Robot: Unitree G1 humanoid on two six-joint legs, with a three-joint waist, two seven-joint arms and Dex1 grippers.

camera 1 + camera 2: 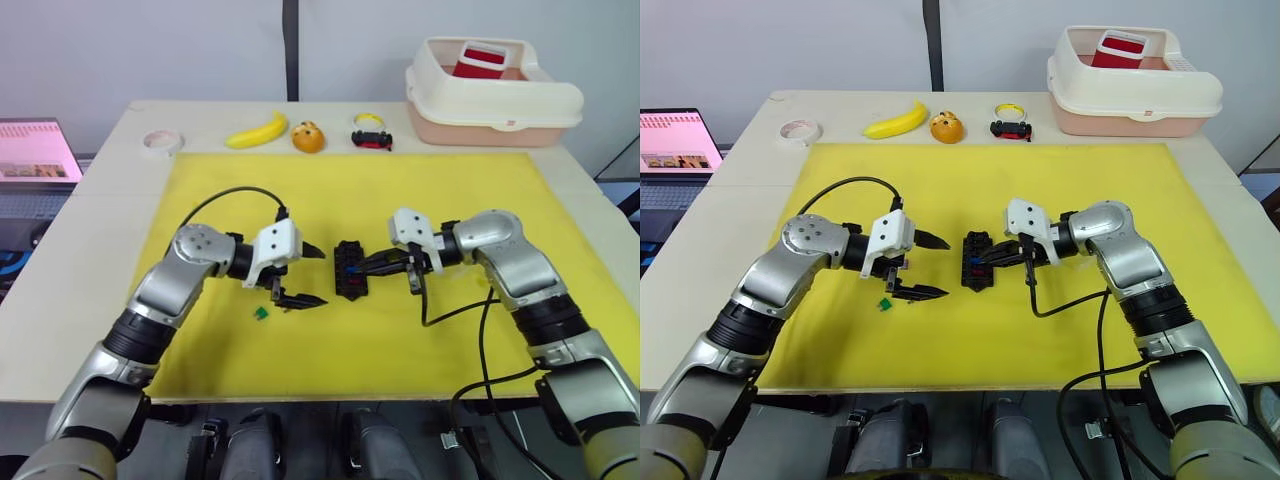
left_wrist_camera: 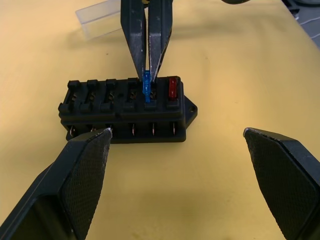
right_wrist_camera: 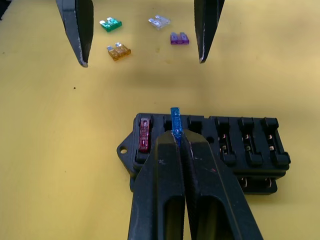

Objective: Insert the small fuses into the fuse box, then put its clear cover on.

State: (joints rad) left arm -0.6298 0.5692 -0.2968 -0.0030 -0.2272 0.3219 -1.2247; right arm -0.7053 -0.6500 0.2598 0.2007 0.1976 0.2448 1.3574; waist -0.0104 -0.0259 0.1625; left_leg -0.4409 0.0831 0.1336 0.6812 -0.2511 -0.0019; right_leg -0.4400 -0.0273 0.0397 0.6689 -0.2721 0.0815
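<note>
The black fuse box [image 1: 351,270] lies mid-mat between my two grippers. My right gripper [image 3: 176,136] is shut on a blue fuse [image 3: 174,119], holding it upright in a slot of the box, next to a seated red fuse [image 3: 144,135]. Just left of the box, my left gripper [image 1: 318,276] stands open and holds nothing. Green [image 3: 110,23], amber [image 3: 118,51], pale grey [image 3: 159,21] and purple [image 3: 179,38] fuses lie loose on the mat by and under the left gripper. The clear cover [image 2: 97,20] lies on the mat beyond the box in the left wrist view.
A yellow mat [image 1: 400,190] covers the table. Along the back edge are a tape roll [image 1: 161,141], a banana [image 1: 258,131], an orange ball [image 1: 308,137], a small toy [image 1: 372,135] and a cream bin [image 1: 500,105]. A laptop [image 1: 35,150] stands at far left.
</note>
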